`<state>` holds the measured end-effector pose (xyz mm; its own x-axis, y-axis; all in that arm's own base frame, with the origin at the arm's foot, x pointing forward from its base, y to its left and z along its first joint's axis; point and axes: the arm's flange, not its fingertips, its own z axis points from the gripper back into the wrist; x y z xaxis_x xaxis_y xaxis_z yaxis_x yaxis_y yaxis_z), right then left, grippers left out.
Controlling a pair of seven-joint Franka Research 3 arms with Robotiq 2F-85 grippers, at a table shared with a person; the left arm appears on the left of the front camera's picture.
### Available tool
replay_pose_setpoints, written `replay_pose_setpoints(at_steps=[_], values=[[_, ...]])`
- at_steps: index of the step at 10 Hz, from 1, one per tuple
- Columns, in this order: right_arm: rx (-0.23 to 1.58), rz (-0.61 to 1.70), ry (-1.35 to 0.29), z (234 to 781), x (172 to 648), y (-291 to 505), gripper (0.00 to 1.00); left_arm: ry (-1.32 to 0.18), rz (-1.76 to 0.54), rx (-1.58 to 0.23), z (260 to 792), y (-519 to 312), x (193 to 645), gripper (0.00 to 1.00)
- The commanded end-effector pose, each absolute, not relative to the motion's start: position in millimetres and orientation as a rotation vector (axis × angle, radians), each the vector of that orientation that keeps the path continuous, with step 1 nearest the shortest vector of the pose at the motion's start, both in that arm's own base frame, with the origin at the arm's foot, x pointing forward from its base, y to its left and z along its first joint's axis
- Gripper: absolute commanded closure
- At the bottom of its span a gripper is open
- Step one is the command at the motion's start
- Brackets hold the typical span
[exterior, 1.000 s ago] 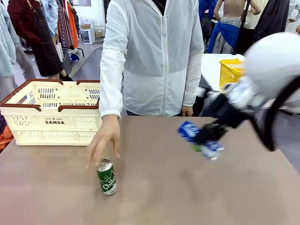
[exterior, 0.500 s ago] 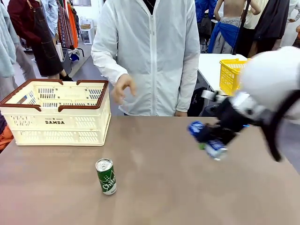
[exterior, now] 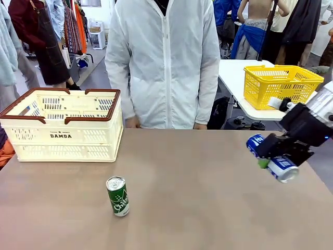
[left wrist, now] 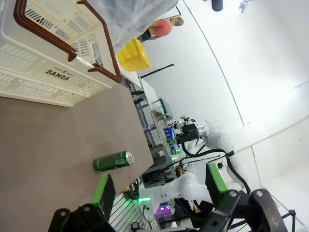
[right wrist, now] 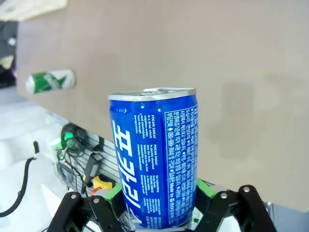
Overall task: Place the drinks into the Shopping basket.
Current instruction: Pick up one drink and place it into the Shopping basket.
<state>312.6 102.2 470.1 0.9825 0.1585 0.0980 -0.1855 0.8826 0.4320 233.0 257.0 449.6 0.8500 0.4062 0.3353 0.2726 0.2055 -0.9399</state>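
Above the right edge of the table point(exterior: 197, 208), your right pincer point(exterior: 268, 157) is pinching the blue can point(exterior: 280, 167), which hangs clear of the surface and is tipped well off upright, its silver end pointing down and outward. The Shopping basket point(exterior: 62, 136) sits at the far-left side of the table, well apart from the can, so the step in hand looks like a long carry across the middle. Keep the can high enough to pass over the brown rim rather than into the slotted wall. Hold the grip as it is, since a thin aluminium can is likely to dent if you squeeze harder and to slide if you ease off. Steer behind or above the green can point(exterior: 118, 196), which stands upright on the near-left part of the table, in front of the basket and apart from it, because a low sweep could topple it. A person point(exterior: 166, 62) in a white jacket stands at the far edge, so leave room on that side. Bring the can down inside the basket before you let go, as a drop from rim height may bounce it. Your left pincer point(left wrist: 159, 188) is spread wide and holds nothing, hanging over the left of the table, and seems well placed to take the green can afterwards.
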Motion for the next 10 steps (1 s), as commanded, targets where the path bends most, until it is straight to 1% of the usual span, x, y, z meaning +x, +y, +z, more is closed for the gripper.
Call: replay_pose_setpoints(at_steps=[1, 2, 3, 6, 8, 10], values=[[0.429, 0.185, -0.067, 436, 348, 187, 1.00, -0.625, 0.085, -1.400, 452, 258, 233, 0.00], [0.411, 0.216, -0.043, 420, 373, 236, 1.00, -0.625, 0.085, -1.400, 452, 258, 233, 0.00], [0.372, 0.218, -0.056, 408, 392, 271, 1.00, -0.625, 0.085, -1.400, 452, 258, 233, 0.00], [0.276, 0.240, 0.022, 357, 440, 353, 1.00, -0.625, 0.085, -1.400, 452, 258, 233, 0.00], [0.235, 0.260, 0.046, 326, 453, 365, 1.00, -0.625, 0.085, -1.400, 452, 258, 233, 0.00], [0.235, 0.282, -0.006, 312, 454, 371, 1.00, -0.625, 0.085, -1.400, 452, 258, 233, 0.00]])
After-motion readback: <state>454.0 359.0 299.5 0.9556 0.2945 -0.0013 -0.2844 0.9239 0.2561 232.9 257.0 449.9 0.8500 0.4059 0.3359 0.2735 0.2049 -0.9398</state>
